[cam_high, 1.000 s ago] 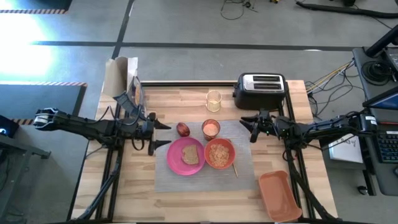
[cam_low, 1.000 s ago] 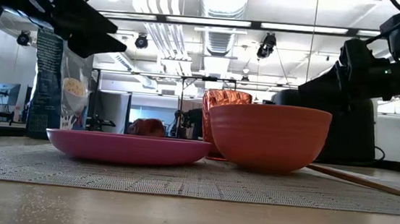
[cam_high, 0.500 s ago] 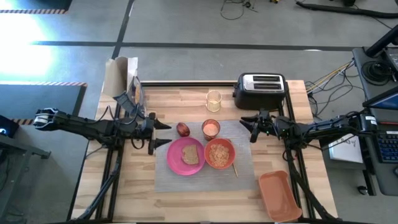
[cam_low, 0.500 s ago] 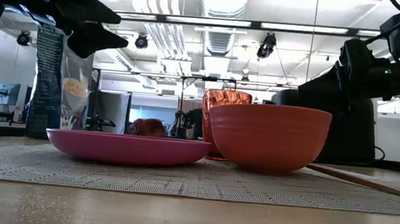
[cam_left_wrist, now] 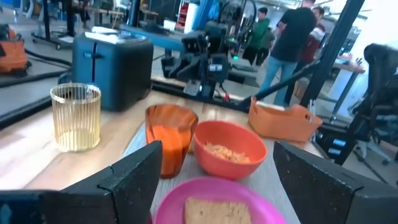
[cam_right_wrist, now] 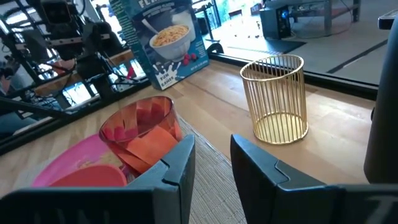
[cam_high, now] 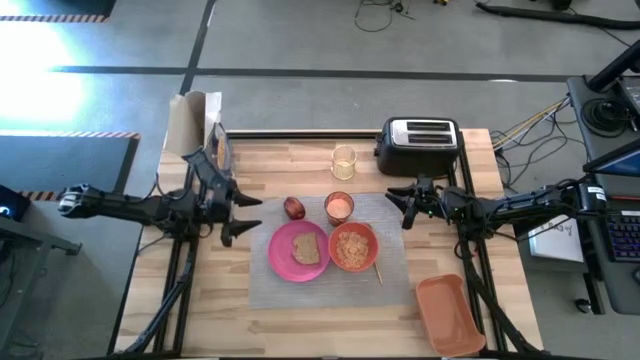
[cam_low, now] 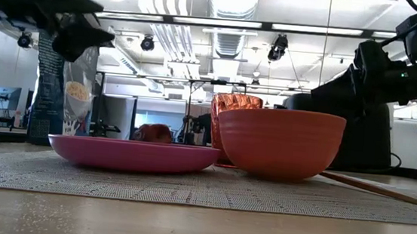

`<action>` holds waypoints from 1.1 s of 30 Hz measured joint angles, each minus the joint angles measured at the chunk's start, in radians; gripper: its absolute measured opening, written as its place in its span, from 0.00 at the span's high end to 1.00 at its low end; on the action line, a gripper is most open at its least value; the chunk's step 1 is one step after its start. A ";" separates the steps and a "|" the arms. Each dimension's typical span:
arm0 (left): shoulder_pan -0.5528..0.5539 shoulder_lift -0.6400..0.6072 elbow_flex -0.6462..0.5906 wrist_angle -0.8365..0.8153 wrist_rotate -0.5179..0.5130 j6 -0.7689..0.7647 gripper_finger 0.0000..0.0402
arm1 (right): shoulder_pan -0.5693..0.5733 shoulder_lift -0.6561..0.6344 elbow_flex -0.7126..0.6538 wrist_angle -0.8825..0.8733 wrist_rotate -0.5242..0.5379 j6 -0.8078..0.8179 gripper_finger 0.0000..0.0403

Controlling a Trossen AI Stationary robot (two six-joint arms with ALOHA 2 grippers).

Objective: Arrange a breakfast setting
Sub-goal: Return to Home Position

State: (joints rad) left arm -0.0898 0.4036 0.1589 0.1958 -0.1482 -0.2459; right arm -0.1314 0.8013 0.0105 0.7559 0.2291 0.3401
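Wooden table: black-and-silver toaster at the back edge, gold wire cup just beside it toward the left, cereal box and brown bag at the back-left corner, orange tray front-right, several people standing in the room beyond.

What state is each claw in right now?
Left claw: open, empty, left of round pink plate.
Right claw: open, empty, at grey rectangular placemat's right edge.
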 joint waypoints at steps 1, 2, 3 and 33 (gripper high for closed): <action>0.000 -0.015 -0.013 -0.005 0.000 0.000 0.28 | 0.000 0.000 0.000 0.000 0.000 0.000 0.77; 0.000 -0.030 -0.025 -0.005 0.000 0.000 0.28 | 0.000 0.000 0.000 0.000 0.000 0.000 0.77; 0.000 -0.049 -0.037 -0.005 0.000 0.000 0.28 | 0.000 0.000 0.000 0.000 0.000 0.000 0.77; 0.000 -0.404 -0.140 -0.010 0.001 0.000 0.28 | 0.000 -0.001 -0.001 -0.002 0.000 0.000 0.77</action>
State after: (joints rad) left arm -0.0898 -0.0006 0.0189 0.1858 -0.1471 -0.2459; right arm -0.1314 0.8005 0.0097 0.7544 0.2295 0.3401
